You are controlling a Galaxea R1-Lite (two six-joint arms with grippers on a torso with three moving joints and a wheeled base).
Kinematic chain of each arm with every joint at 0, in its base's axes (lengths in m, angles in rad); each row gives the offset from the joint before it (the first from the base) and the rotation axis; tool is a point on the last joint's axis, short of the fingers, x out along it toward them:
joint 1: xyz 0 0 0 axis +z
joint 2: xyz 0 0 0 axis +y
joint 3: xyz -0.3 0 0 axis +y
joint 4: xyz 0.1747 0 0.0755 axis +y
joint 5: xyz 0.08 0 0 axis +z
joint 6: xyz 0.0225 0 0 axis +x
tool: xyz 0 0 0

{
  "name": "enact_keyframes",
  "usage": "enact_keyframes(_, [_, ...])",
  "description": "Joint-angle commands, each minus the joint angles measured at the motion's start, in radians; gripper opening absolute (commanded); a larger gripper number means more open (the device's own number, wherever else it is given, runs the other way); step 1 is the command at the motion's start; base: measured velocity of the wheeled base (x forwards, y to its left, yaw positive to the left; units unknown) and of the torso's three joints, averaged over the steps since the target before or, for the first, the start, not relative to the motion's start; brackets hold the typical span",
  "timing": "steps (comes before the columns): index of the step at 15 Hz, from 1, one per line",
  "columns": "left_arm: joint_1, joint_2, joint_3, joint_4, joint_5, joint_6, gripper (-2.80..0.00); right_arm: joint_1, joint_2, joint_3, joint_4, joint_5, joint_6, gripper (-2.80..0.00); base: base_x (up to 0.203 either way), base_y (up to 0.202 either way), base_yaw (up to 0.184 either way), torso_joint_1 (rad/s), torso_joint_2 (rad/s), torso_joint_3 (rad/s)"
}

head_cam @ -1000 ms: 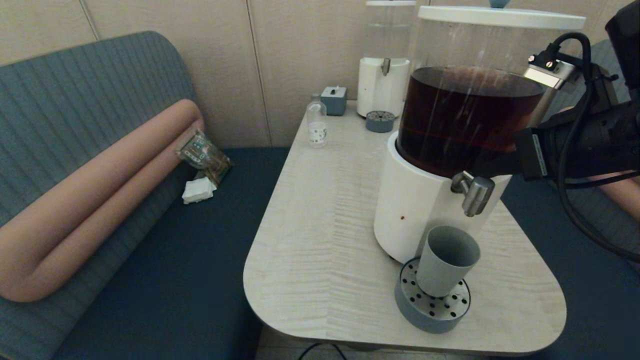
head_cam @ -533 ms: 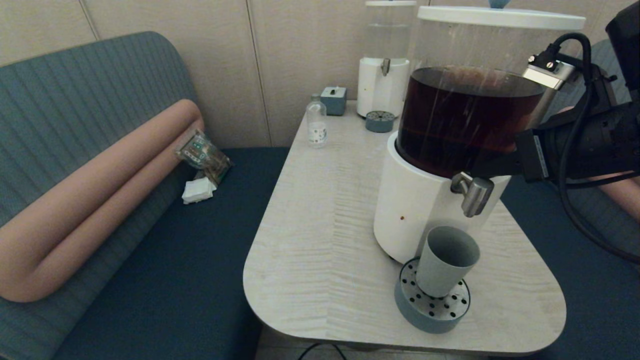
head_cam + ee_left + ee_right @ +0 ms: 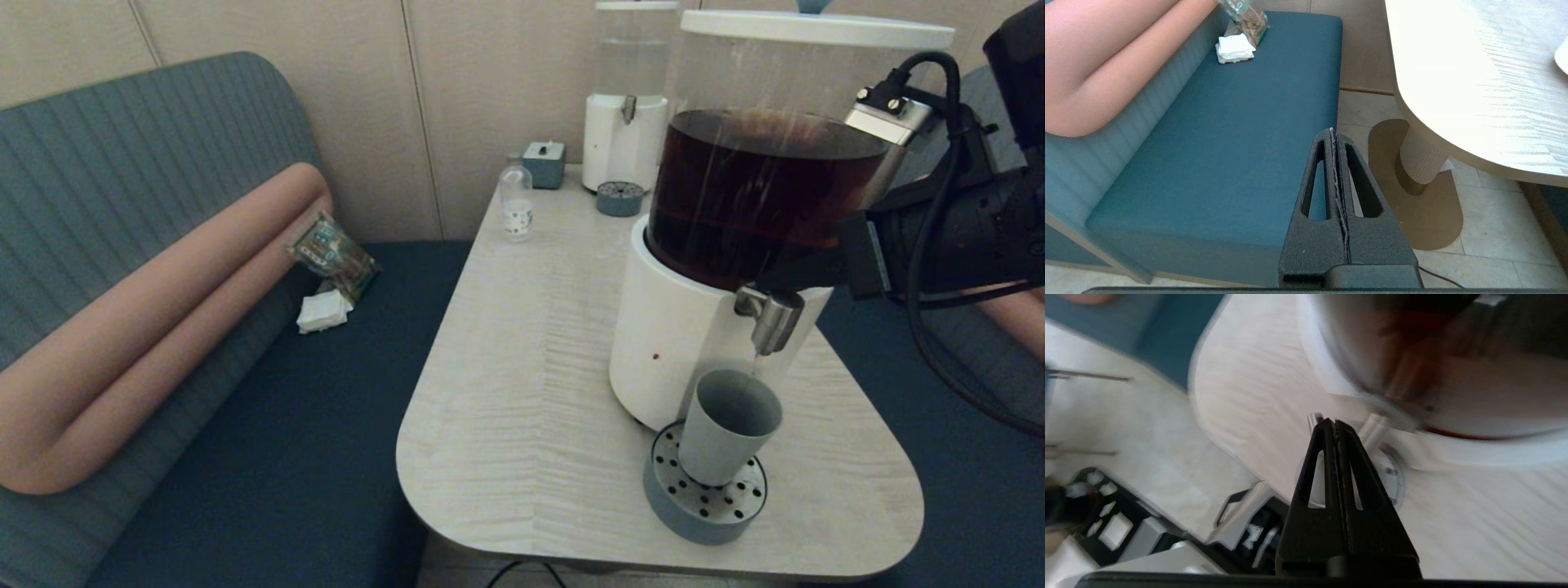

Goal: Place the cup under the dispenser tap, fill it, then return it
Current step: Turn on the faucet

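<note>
Grey-blue cup [image 3: 727, 425] sits upright on the perforated drip tray [image 3: 704, 500], right under the tap [image 3: 770, 317], so the thin stream lands inside. Right gripper [image 3: 1334, 422], fingers pressed together and holding nothing, pushes at the tap to keep it flowing. Left gripper [image 3: 1332, 132] hangs off the surface [image 3: 522, 392], fingers together, empty.

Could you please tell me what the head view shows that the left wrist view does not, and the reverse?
Only the head view: the small grey-blue tapered cup on the round perforated drip tray, under the stubby brushed-steel tap of the dispenser with dark brown liquid.

Only the left wrist view: the shut left tool over the blue bench, and the ribbed table pedestal.

Both: the pale wood-grain tabletop and the folded white napkin.
</note>
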Motion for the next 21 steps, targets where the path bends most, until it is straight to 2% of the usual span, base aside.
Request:
enact_keyframes(1, [0.0,0.002,0.002,-0.001,0.0,-0.001,-2.8,-0.001,0.004,0.001,0.007,0.006,0.001,-2.8,0.0,0.0,0.0,0.0,0.0,0.0])
enact_keyframes(5, [0.0,0.002,0.002,-0.001,0.0,-0.001,-2.8,-0.001,-0.005,0.014,0.009,0.04,-0.009,-2.8,0.0,0.0,0.0,0.0,0.0,0.0])
enact_keyframes(9, [0.0,0.002,0.002,-0.001,0.0,-0.001,-2.8,-0.001,-0.012,0.015,0.004,0.039,-0.027,-2.8,0.0,0.0,0.0,0.0,0.0,0.0])
enact_keyframes(14, [0.0,0.002,0.002,-0.001,0.0,-0.001,-2.8,-0.013,-0.049,0.039,-0.087,0.038,-0.017,-2.8,0.0,0.0,0.0,0.0,0.0,0.0])
enact_keyframes(21, [0.0,0.002,0.002,-0.001,0.0,-0.001,-2.8,-0.029,-0.118,0.072,-0.093,0.038,-0.017,-2.8,0.0,0.0,0.0,0.0,0.0,0.0])
